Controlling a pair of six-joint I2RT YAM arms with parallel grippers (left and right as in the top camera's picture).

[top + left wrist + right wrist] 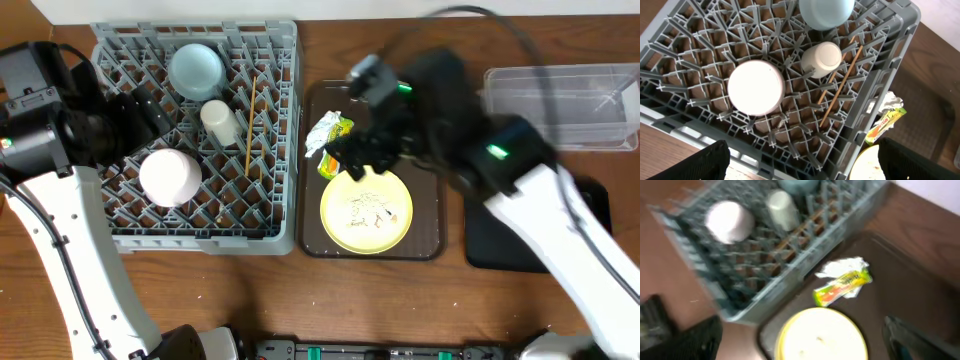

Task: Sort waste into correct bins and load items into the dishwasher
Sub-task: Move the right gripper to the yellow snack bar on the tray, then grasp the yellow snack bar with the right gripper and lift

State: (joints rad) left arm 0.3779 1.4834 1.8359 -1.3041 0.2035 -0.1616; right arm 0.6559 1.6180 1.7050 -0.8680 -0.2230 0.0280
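The grey dish rack (285,150) holds the light blue bowl (195,68), the small white cup (220,120), the upturned white bowl (170,175) and the wooden chopsticks (249,125). All of these also show in the left wrist view: rack (875,100), white bowl (756,87), cup (822,57). The yellow plate (366,210) with rice-like scraps (370,208) lies on the brown tray. The crumpled wrapper with the yellow-green packet (328,135) lies behind it. My right gripper (805,340) is open and empty above the plate (820,335), near the wrapper (842,282). My left gripper (800,160) is open and empty over the rack's left side.
The dark brown serving tray (425,225) sits between the rack and the bins. The clear tub (560,105) stands at the back right. The black tray (495,245) lies in front of it, partly under my right arm.
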